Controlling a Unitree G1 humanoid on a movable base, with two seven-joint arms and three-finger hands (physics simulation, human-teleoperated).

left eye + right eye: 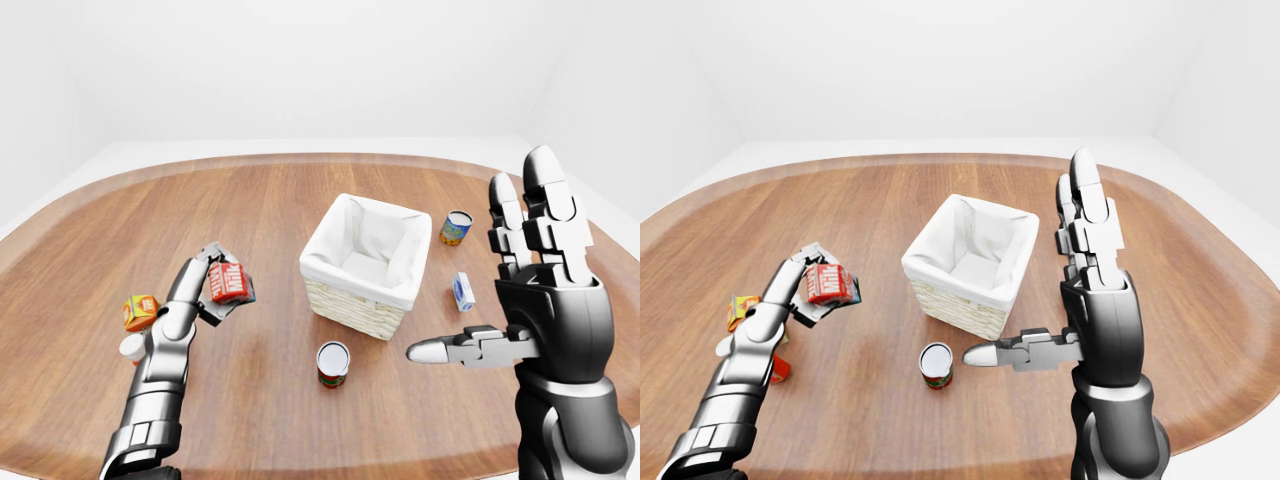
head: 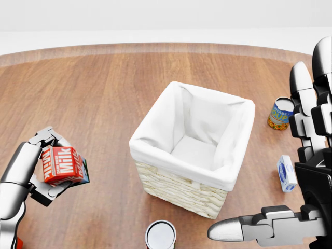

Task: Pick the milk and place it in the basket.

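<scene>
Our left hand (image 2: 44, 168) grips the milk (image 2: 62, 165); the basket (image 2: 193, 155) lies to its right, in head view.
</scene>
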